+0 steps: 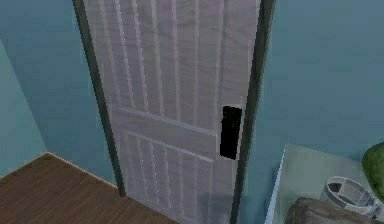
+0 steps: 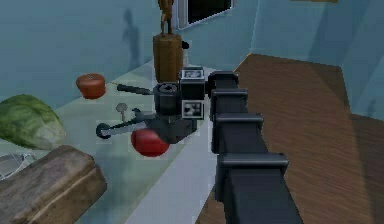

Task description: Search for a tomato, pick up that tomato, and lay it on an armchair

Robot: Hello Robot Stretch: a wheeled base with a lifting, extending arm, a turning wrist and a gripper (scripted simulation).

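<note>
Blue-walled room, pale counter point(image 2: 140, 185). Gripper point(image 2: 108, 109) hung above it; jaw state and any hold could not be told. Tomato point(image 2: 150, 142) lay at its 4 o'clock, red item point(image 2: 91, 86) at 11, lettuce point(image 2: 25, 120) at 9.

Your arm point(image 2: 245, 160) is stretched out, its end effector point(image 2: 110, 108) pointing to the arm side view's left; you cannot tell if it holds anything.
</note>
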